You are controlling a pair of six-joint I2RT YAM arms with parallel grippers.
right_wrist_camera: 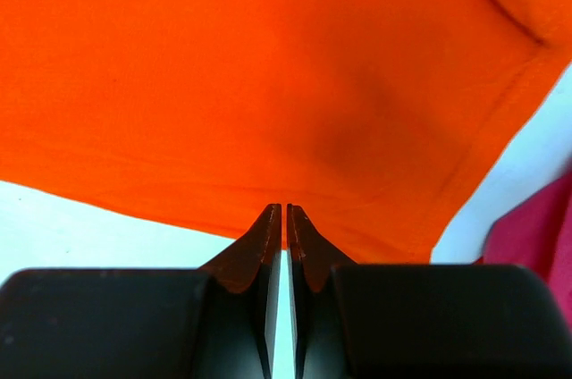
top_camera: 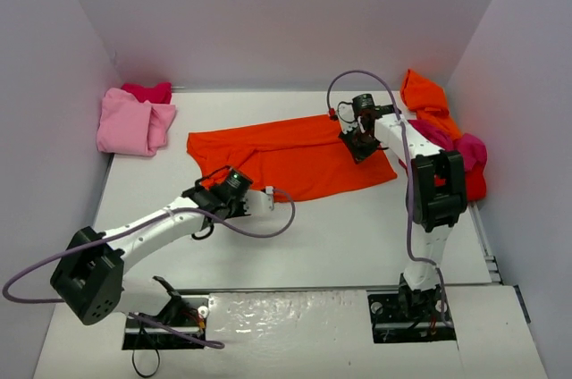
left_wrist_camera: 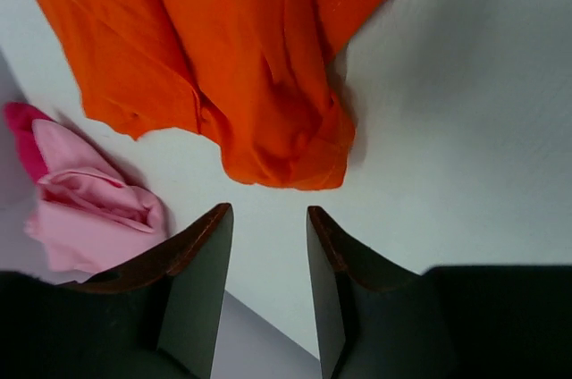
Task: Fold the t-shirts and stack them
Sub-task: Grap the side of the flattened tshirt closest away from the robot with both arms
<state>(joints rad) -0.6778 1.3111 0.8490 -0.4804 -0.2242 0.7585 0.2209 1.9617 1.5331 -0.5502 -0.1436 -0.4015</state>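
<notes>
The orange t-shirt (top_camera: 286,151) is light and limp, so grip its hems. The right claw (right_wrist_camera: 284,207) hovers over the hem; the left claw (left_wrist_camera: 268,214) hangs spread and empty near its bunched corner.

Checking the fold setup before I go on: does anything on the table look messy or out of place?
Yes. The orange shirt lies skewed across the table, its edge bunched into a wad by the left gripper. The pink shirts and the right pile are crumpled heaps, not folded.

plain orange t-shirt (top_camera: 286,157), pink t-shirt (top_camera: 130,124), white table (top_camera: 357,236).
</notes>
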